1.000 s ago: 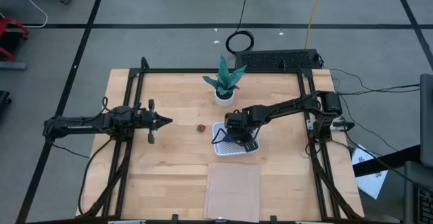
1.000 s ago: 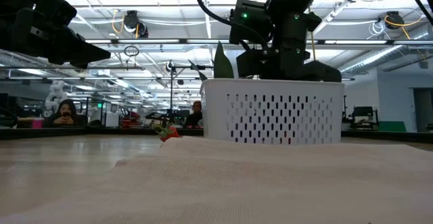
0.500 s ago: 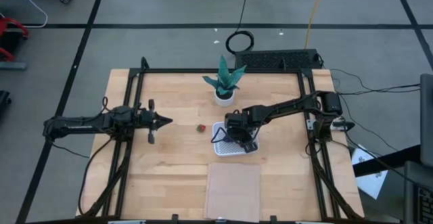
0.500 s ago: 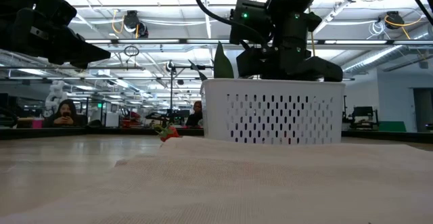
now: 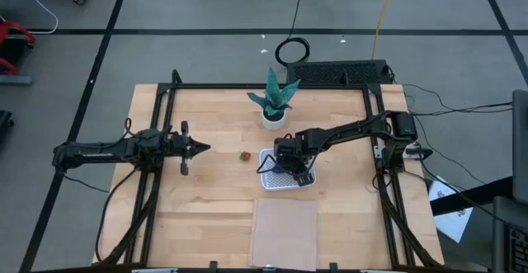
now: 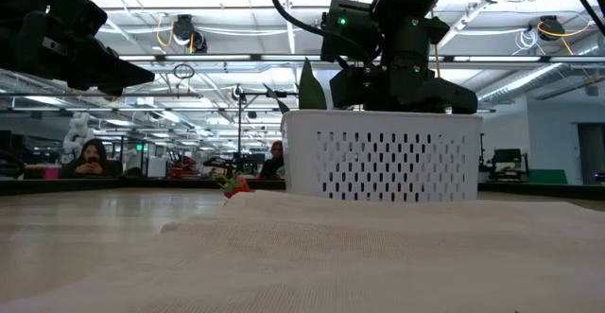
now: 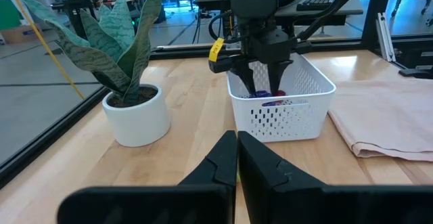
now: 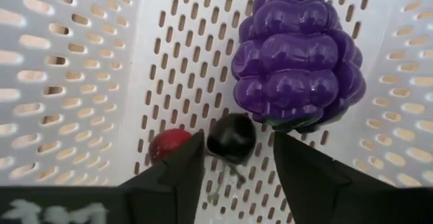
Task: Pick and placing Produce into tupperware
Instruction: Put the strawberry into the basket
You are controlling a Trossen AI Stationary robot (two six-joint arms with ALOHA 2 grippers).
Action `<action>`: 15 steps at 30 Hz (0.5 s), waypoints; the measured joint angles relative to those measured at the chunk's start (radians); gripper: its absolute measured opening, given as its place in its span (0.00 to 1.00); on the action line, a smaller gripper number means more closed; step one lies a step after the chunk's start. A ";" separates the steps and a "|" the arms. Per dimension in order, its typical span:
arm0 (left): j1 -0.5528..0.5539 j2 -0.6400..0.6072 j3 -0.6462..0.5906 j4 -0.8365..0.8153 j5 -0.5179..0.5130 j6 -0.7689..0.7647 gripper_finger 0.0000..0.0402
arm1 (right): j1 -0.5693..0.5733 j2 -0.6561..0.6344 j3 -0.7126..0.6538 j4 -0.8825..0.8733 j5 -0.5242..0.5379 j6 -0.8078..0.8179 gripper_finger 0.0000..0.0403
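The white perforated tupperware (image 5: 268, 182) stands mid-table. On its floor (image 8: 81, 82) lie a purple grape cluster (image 8: 298, 55), a small blackish fruit (image 8: 231, 138) and a small dark red one (image 8: 169, 145). My right gripper (image 8: 237, 166) points down into the tupperware (image 7: 284, 116), open. Its fingers stand on either side of the blackish fruit and above it. A red-and-green strawberry piece (image 5: 244, 156) lies on the wood left of the tupperware. My left gripper (image 5: 205, 148) waits shut at the table's left, level above the wood.
A green leafy plant in a white pot (image 5: 273, 108) stands just beyond the tupperware. A flat tan sheet (image 5: 284, 232) lies at the near edge. Black frame rails (image 5: 157, 141) run along both sides of the table. In the low view, people (image 6: 92, 157) show in the room behind.
In the low view, my right gripper's dark outline above the tupperware's rim has widened toward the right; its fingertips are hidden behind the wall there.
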 joint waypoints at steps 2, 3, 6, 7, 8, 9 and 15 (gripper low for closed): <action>0.000 0.000 0.000 0.000 0.000 0.000 0.04 | 0.000 0.000 0.000 0.001 0.000 0.003 0.45; 0.000 0.000 0.000 0.000 0.000 0.000 0.04 | 0.000 0.000 0.000 0.001 0.000 0.003 0.45; 0.000 0.000 0.000 0.000 0.000 0.000 0.04 | 0.000 0.000 0.000 0.001 0.000 0.003 0.46; 0.000 0.000 0.000 0.000 0.000 0.000 0.04 | 0.000 0.000 0.000 0.001 0.000 0.004 0.45; 0.000 0.000 0.000 0.000 0.000 0.000 0.04 | 0.000 0.000 0.000 0.000 0.001 0.005 0.45; 0.000 0.000 0.000 0.000 0.000 0.000 0.04 | 0.000 0.000 0.003 -0.008 0.002 0.008 0.45; 0.000 0.000 0.000 0.000 0.000 0.000 0.04 | 0.000 0.000 0.042 -0.047 0.003 0.023 0.42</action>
